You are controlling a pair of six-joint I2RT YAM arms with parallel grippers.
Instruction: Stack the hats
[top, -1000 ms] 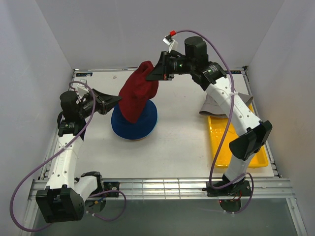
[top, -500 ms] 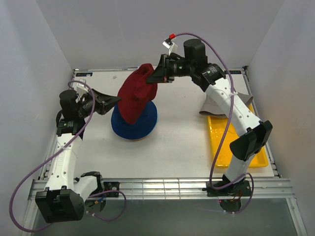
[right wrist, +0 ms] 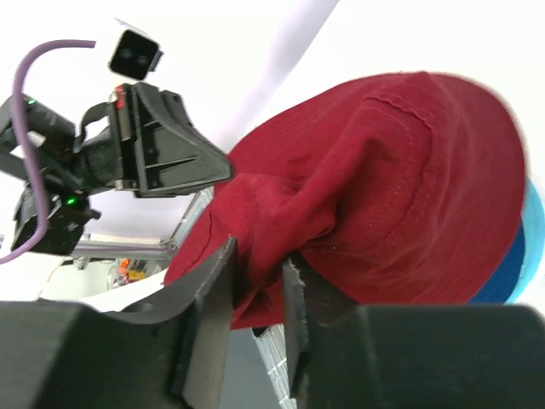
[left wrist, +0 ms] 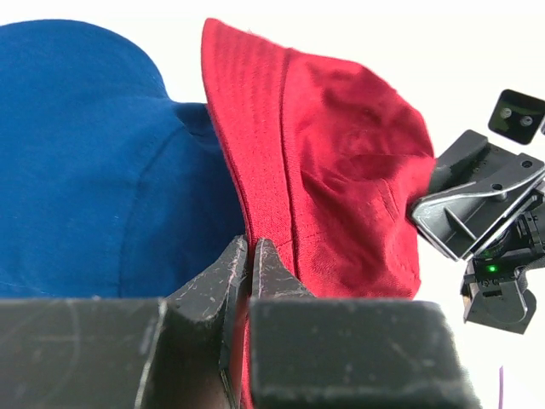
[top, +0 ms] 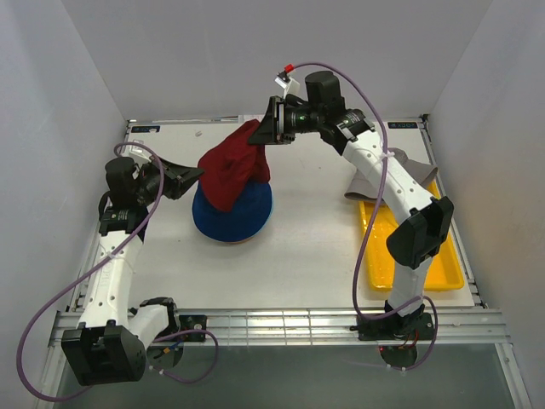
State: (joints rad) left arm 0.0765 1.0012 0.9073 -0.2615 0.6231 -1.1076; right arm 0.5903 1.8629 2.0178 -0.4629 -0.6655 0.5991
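Dark red hat [top: 230,170], soft, limp: my left claw [left wrist: 250,254] pinches its brim; right claw [right wrist: 259,257] straddles bunched cloth, grip unclear.

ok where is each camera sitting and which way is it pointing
top external: fixed above and behind, looking down on the table; left arm and right arm show, bases at the bottom.
left wrist: on the left arm, looking along the left tool at the red hat and blue hat; that tool fills the bottom.
right wrist: on the right arm, looking along the right tool at the red hat from the opposite side; that tool shows below.
shared: both wrist views show the red hat and the other tool.
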